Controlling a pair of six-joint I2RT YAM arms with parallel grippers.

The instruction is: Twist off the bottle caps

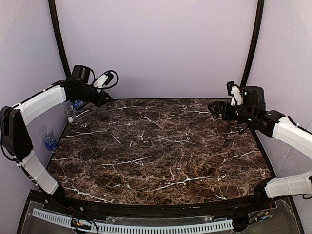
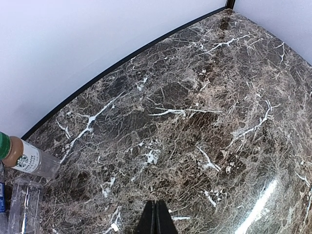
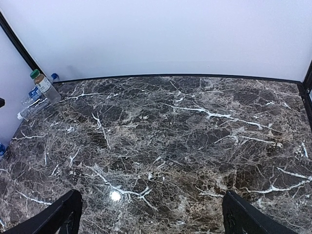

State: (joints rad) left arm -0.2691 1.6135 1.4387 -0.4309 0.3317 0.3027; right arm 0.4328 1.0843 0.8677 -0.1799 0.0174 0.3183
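The bottles lie in the far left corner of the marble table (image 1: 161, 146). A brownish bottle (image 2: 27, 158) with a green cap and a pale label shows in the left wrist view and in the right wrist view (image 3: 45, 85). A clear unlabelled bottle (image 1: 80, 114) lies on its side beside it. A clear bottle with a blue label (image 1: 76, 104) sits behind my left arm. Another blue-labelled bottle (image 1: 48, 138) stands at the left edge by the wall. My left gripper (image 1: 107, 99) is shut and empty, above the table just right of the corner bottles. My right gripper (image 1: 214, 108) is open and empty at the far right.
White walls close in the table on the back, left and right, with black posts (image 1: 58, 34) at the far corners. A black rim (image 1: 146, 209) runs along the near edge. The bottle cluster is tight against the left wall.
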